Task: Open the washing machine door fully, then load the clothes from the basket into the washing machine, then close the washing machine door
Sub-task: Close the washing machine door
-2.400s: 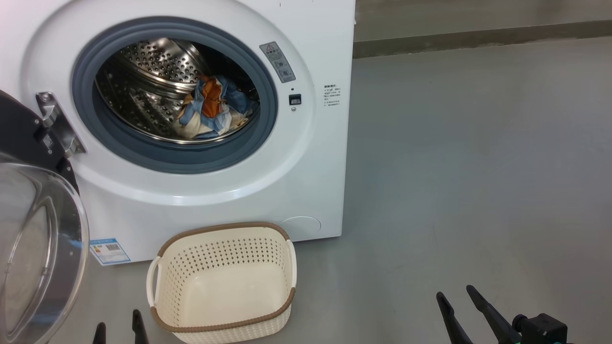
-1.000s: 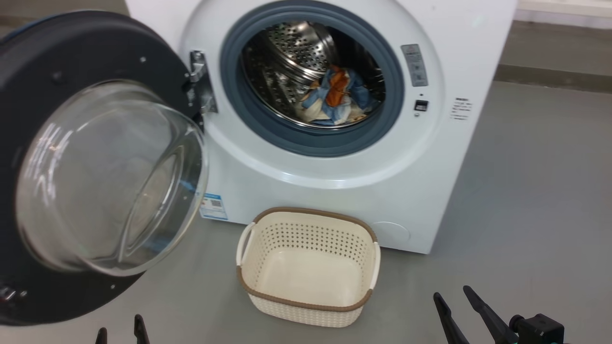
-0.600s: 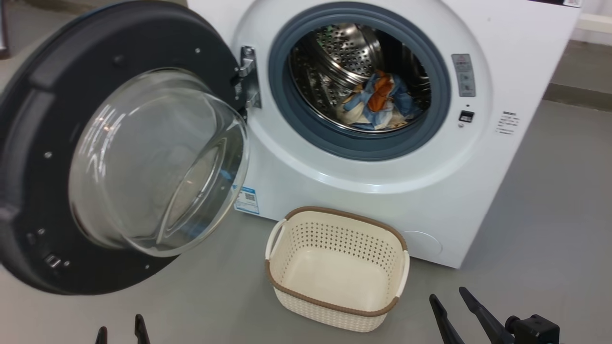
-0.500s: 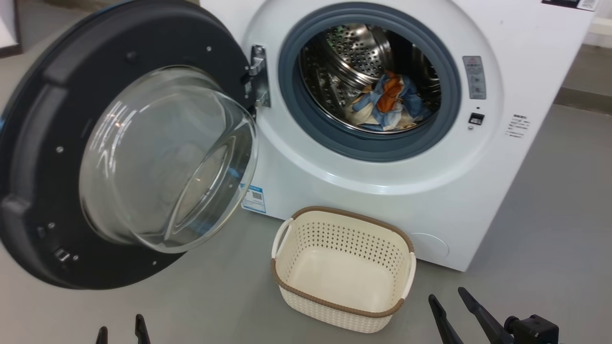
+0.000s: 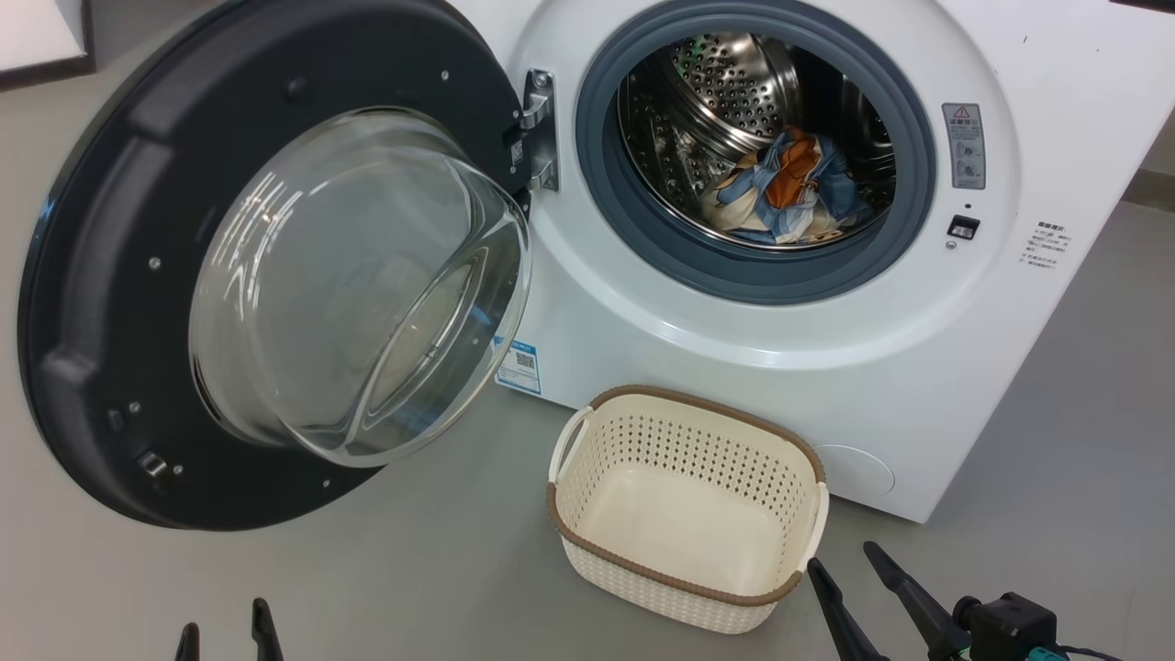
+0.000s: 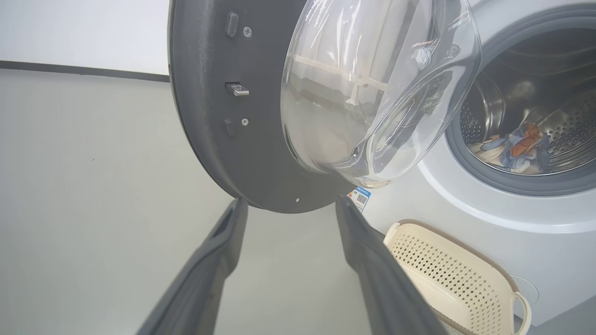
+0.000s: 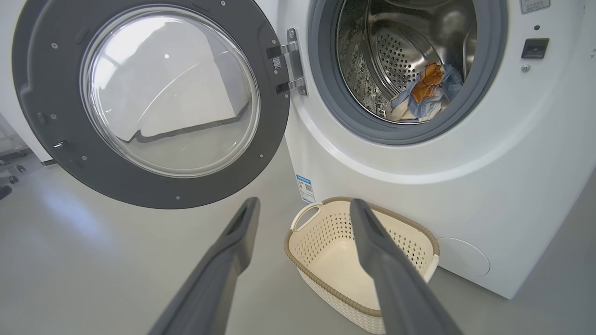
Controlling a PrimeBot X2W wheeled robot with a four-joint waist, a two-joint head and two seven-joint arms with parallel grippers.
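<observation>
Low at 7 o'clock, left gripper (image 5: 225, 633) pointing up, wide apart, empty, right gripper (image 5: 841, 558) at 5 o'clock, wide, empty, beside empty basket (image 5: 707, 408) at 6, washing machine door (image 5: 92, 275) swung open at 9, clothes (image 5: 789, 188) inside washing machine (image 5: 734, 367) at 1.

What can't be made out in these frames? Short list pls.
- washing machine door, outer face and handle: all three views face its inner side.
- clothes: count unclear in every view, as they are bunched into one heap in the drum.
- blue label, text: too small in the head view.
- left gripper: the head view's bottom edge cuts off all but its fingertips.
</observation>
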